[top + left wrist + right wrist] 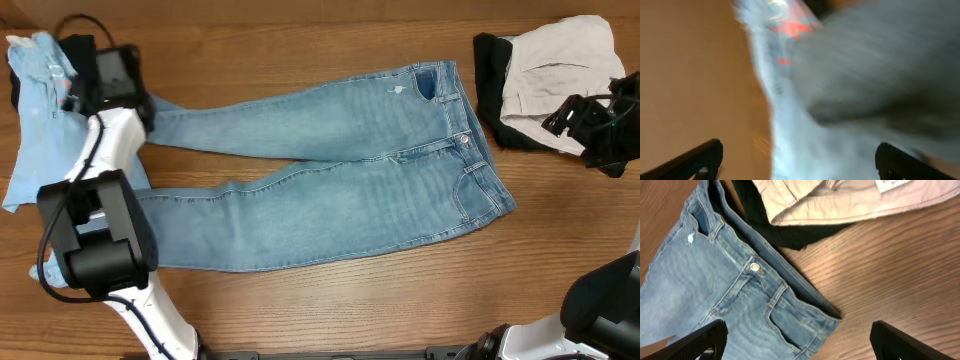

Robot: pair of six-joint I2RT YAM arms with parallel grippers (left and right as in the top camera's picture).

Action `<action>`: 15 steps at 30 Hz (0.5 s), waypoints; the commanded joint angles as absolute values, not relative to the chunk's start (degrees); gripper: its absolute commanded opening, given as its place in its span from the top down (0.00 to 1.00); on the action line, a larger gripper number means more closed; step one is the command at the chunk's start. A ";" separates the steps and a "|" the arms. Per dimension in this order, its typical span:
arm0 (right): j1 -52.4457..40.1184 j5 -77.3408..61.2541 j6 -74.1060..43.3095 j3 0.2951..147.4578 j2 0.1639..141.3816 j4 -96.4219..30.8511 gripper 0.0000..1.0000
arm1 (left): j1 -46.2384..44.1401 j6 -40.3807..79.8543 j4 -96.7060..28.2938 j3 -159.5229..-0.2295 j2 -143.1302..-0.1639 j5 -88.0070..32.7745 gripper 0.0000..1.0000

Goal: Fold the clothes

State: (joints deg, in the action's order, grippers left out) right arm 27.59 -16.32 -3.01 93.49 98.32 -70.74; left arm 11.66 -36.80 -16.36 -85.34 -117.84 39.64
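Now jeans waistband (771, 287) near right end effector (800, 347).

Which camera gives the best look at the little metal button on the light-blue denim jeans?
The right wrist view: the metal button sits large and sharp on the waistband of the light-blue denim jeans. Overhead it is a tiny speck; the blurred left wrist view does not show it.

Robotics lab bench indicated, wood-grain surface (330, 320) viewed from overhead, left arm (112, 150) and right arm (605, 300) mounted at its near edge, jeans (340, 190) and beige trousers (555, 65) laid on it, wider room not shown.
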 commanded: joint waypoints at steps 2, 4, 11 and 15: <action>27.05 -16.29 -3.16 94.89 97.21 -66.48 0.09 | 6.72 -24.99 -31.75 -86.06 -116.33 25.28 0.00; 26.17 -14.68 -3.09 94.89 97.21 -64.53 0.09 | 6.46 -20.21 -37.76 -87.29 -116.33 17.87 0.00; 20.03 -13.54 -2.72 94.87 97.38 -61.52 0.03 | 7.20 -25.93 -36.80 -92.27 -116.33 19.79 0.00; 19.59 -13.54 -2.70 94.74 98.56 -62.22 0.03 | 7.73 -34.26 -29.21 -92.25 -116.36 18.46 0.00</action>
State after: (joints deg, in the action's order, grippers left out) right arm 19.73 -14.15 -2.96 93.58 98.32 -62.08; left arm 6.90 -27.70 -31.48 -91.20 -117.75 19.22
